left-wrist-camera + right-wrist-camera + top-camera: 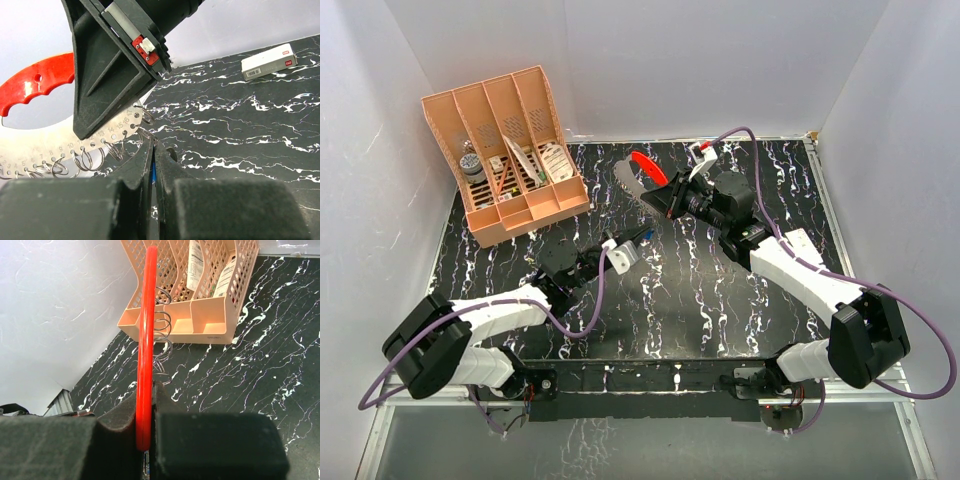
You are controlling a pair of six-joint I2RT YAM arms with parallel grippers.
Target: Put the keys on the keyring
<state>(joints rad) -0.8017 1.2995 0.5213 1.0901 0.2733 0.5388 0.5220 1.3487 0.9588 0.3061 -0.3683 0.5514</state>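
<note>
While right gripper [146,397] clamps keyring [147,315] (numbers 13–15 legible on pale side), left gripper [152,147] pinches blue-headed key [153,175]

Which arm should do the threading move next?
Left, likely: the left claw pinches the key beside the small wire rings on the keyring. The right claw is clamped on the keyring as holder.

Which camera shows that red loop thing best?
The left wrist view: the keyring faces it broadside, showing its red grip and pale numbered side. The right wrist view sees it edge-on; the top view shows it small.
</note>
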